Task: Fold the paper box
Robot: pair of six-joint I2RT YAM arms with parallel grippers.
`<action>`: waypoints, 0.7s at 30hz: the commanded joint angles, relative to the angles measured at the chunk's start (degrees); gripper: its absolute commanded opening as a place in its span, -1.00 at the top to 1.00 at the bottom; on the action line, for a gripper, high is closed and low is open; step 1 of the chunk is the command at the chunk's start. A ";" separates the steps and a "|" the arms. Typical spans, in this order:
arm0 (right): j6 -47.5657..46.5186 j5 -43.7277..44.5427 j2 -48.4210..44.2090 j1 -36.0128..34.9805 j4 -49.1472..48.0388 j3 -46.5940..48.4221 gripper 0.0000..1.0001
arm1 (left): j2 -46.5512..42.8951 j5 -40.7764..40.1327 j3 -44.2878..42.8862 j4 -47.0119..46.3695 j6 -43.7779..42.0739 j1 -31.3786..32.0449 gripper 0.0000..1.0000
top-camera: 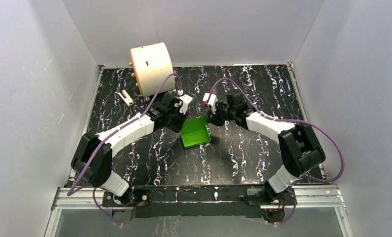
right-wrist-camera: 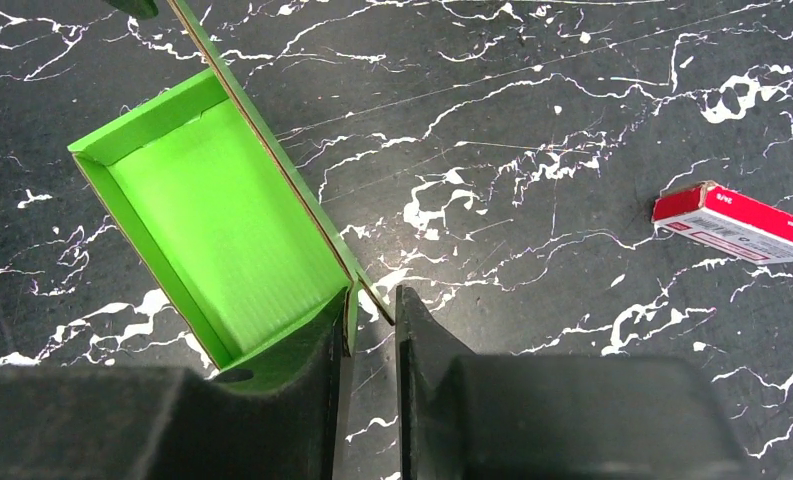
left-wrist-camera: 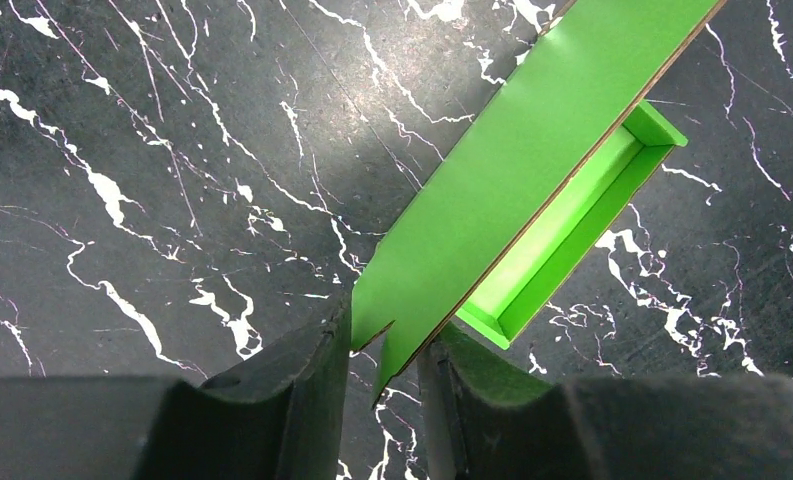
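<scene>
On the desk [top-camera: 243,158], in the top view, the paper box [top-camera: 195,132] is seen open side up between the left tool [top-camera: 183,120] and the right tool [top-camera: 209,117], both set at its far edge. At the left wrist, narrow jaws are seen around one corner of the tall upright flap, but a firm pinch cannot be confirmed, so the thin card could be lost or miscreased when moved. At the right wrist, the same narrow, unconfirmed stance is seen at the other corner, and uneven pulls could twist or tear the flap.

green paper box [top-camera: 195,132], shallow tray, flap raised
</scene>
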State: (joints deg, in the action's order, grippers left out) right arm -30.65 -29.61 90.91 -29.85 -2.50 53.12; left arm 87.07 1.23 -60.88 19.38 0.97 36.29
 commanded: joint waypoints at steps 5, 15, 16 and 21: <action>-2.09 -2.95 0.51 0.27 -0.01 2.28 0.29 | 0.83 2.31 -2.22 2.15 -3.41 -0.48 0.56; -6.88 -5.41 1.78 0.31 3.13 4.91 0.08 | -1.93 2.70 -1.38 4.37 -6.07 -0.63 0.42; -7.36 -5.72 2.32 0.27 4.58 5.47 0.09 | -2.09 2.31 -1.30 4.77 -6.27 -0.61 0.41; -8.44 -6.56 4.38 0.32 8.75 7.61 0.20 | -1.99 1.63 -0.86 5.26 -6.74 -0.85 0.41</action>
State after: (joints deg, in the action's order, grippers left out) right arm -36.93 -33.71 94.19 -29.69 2.79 57.43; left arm 87.37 3.05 -61.23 22.41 -4.25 35.97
